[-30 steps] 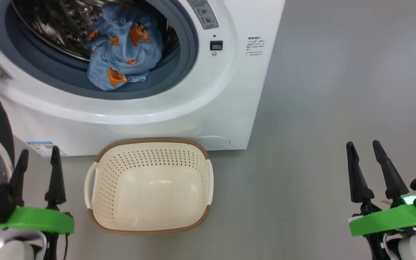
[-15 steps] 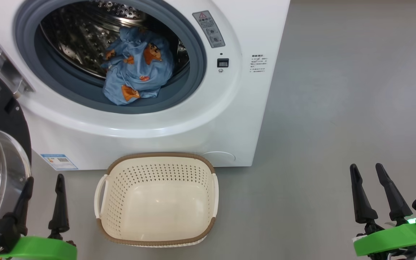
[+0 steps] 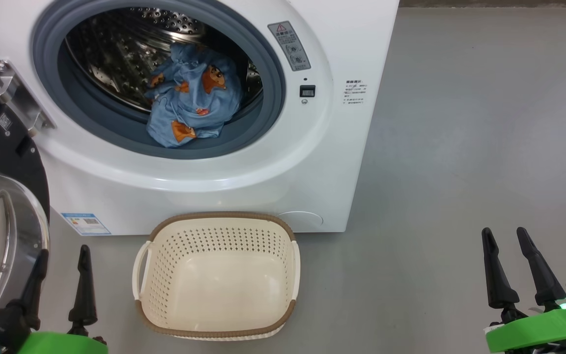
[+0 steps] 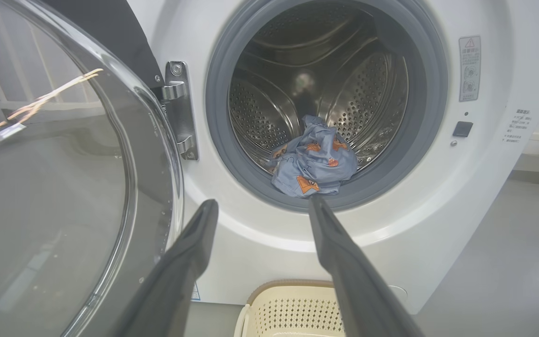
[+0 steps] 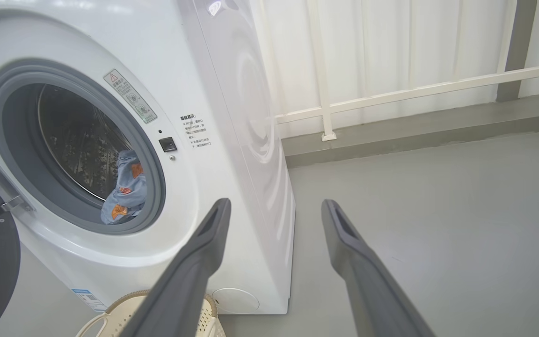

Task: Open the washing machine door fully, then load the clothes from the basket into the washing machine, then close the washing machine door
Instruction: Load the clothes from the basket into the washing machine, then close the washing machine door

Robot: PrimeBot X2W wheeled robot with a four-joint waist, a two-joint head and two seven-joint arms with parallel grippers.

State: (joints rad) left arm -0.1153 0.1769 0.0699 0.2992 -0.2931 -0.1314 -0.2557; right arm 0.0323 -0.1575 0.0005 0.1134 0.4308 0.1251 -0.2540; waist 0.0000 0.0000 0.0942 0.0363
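One bundle of the clothes [image 3: 192,105], light blue with orange-brown bears, lies inside the washing machine [image 3: 214,182]. It sits low at the front of the steel drum [image 3: 116,64], and its lower edge rests on the grey-blue gasket [image 3: 101,132]. The washing machine door [image 3: 13,162] is swung wide on its metal hinge [image 3: 15,101] to my left, its clear glass bowl bulging toward me. On the white front, right of the opening, are a grey warning sticker [image 3: 290,46] and a small dark square [image 3: 307,91] below it. A blue label [image 3: 86,223] sits low on the front panel.

The basket [image 3: 224,216] stands on the grey floor [image 3: 460,147] just in front of the machine, below the opening, showing its bare cream bottom.

My left gripper [image 3: 63,251] hangs low between the door's glass and the basket with its two dark fingers parted, gripping nothing. The outer finger is just beside the glass; I cannot tell whether it touches. In my left wrist view those fingers point up at the drum opening and the clothes.

My right gripper [image 3: 503,231] is well off to the right over the floor, fingers likewise spread and gripping nothing. Past it, my right wrist view shows a white railing [image 5: 414,91] along the wall.
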